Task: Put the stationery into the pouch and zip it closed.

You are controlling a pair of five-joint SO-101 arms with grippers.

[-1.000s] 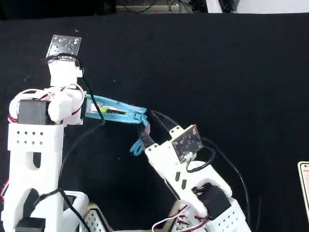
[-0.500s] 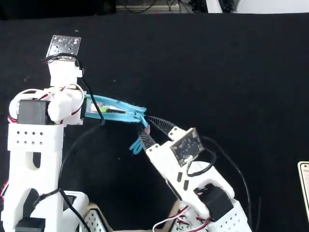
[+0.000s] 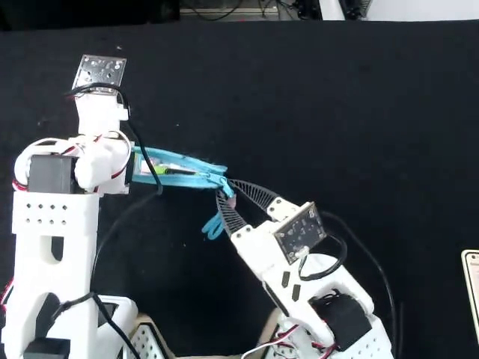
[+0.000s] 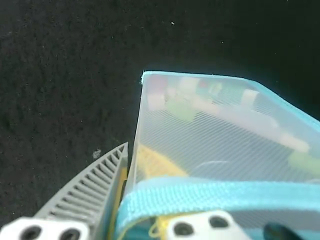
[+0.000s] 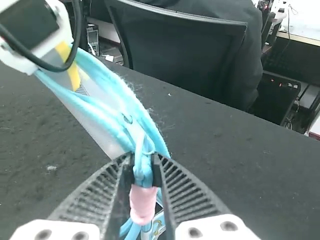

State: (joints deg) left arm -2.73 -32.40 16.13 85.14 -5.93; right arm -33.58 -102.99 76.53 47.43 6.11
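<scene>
A light blue mesh pouch [image 3: 179, 170] hangs above the black table between the two arms. My left gripper [image 3: 135, 169] is shut on its left end; in the left wrist view the pouch [image 4: 210, 135] fills the jaws beside the grey finger [image 4: 95, 187], and several coloured stationery pieces [image 4: 200, 100] show through the mesh. My right gripper [image 3: 227, 199] is shut on the pouch's right end. In the right wrist view the right gripper [image 5: 142, 172] pinches the blue cord and pink zipper pull [image 5: 141, 200], with the pouch [image 5: 100, 110] stretching away to the left gripper [image 5: 65, 55].
A white card [image 3: 471, 280] lies at the table's right edge. Black cloth covers the table around both arms. Beyond the table's far edge stands a dark chair [image 5: 175, 45] with a person seated behind it.
The right arm's wrist has drifted right and toward the near edge while its fingers have closed on the zipper pull. The pouch and left arm have hardly moved.
</scene>
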